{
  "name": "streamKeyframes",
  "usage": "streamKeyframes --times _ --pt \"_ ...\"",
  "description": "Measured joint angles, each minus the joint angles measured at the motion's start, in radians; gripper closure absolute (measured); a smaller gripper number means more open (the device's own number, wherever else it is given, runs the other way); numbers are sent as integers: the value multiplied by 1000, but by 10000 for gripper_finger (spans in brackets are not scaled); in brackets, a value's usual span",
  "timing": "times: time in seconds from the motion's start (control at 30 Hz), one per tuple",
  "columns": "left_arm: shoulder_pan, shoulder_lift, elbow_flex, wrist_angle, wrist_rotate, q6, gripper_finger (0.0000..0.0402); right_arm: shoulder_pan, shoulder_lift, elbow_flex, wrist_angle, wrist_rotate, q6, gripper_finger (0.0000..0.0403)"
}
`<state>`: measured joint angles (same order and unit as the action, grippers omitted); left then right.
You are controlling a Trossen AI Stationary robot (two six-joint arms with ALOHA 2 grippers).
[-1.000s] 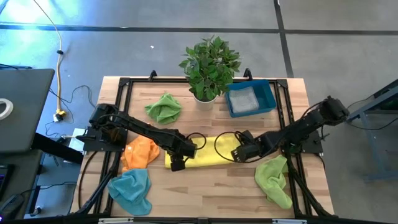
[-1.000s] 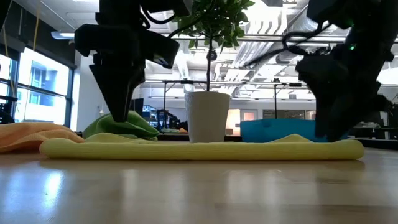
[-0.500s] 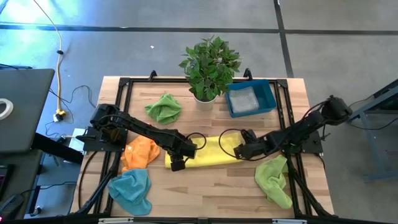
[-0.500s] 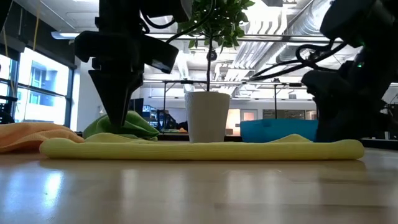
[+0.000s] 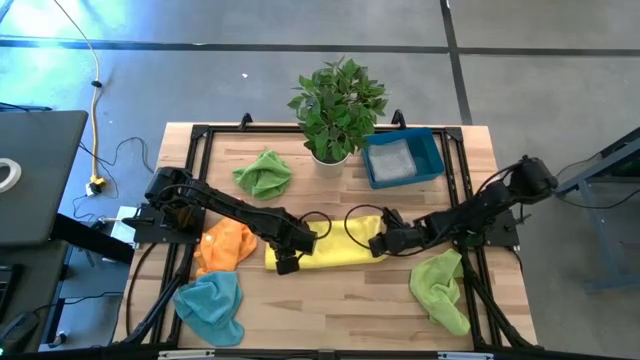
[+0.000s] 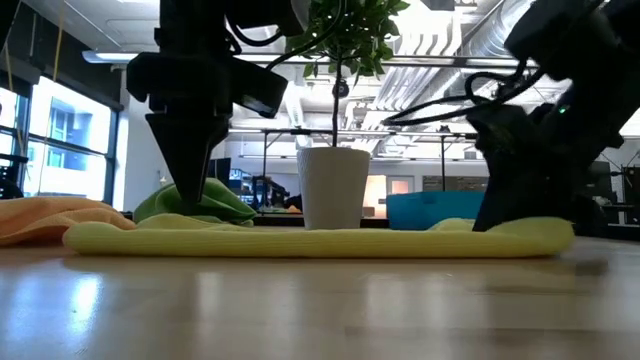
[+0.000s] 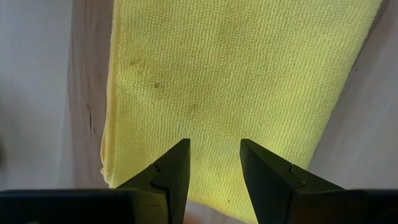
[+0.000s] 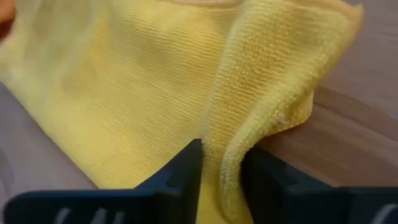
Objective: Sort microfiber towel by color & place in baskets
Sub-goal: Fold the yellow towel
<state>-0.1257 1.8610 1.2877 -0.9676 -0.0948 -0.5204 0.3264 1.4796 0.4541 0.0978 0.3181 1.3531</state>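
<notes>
Yellow towel [image 5: 335,245] lies stretched flat across the middle of the desk [image 5: 330,310], and the right arm is on it, the left above it. Left tool [image 5: 285,263] hovers point-down at the towel's left end, fingers [image 7: 168,177] parted with the cloth showing between them, gripping nothing. Right tool [image 5: 381,242] is at the right end, and there's a raised fold of yellow towel pinched between its fingers [image 8: 183,171] — it's grasping that edge, which is lifted and curled off the wood.

The blue basket [image 5: 404,158] sits at the far right of the desk beside the potted plant [image 5: 335,110], a pale cloth inside. Around the desk: a green towel [image 5: 263,173] far left, an orange one [image 5: 226,245], a teal one [image 5: 210,305], a lime one [image 5: 440,285] near right.
</notes>
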Motion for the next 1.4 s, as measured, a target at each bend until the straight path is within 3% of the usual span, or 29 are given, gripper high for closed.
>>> streamKeyframes --times 0.23,0.63,0.83,1.17,1.4 --pt "0 0 0 0 -3 -34 271 -1 35 0 52 -4 -8 394" --pt "-28 0 0 -4 8 -81 271 -1 29 13 8 -66 11 401" --pt "-47 0 0 -4 9 -107 271 -1 29 135 -292 -123 -33 402" --pt "-47 0 0 -4 10 -116 271 -6 31 450 -1117 -178 -116 402" --pt "-47 0 3 -24 10 -116 271 -6 31 634 -1406 -229 -95 403"
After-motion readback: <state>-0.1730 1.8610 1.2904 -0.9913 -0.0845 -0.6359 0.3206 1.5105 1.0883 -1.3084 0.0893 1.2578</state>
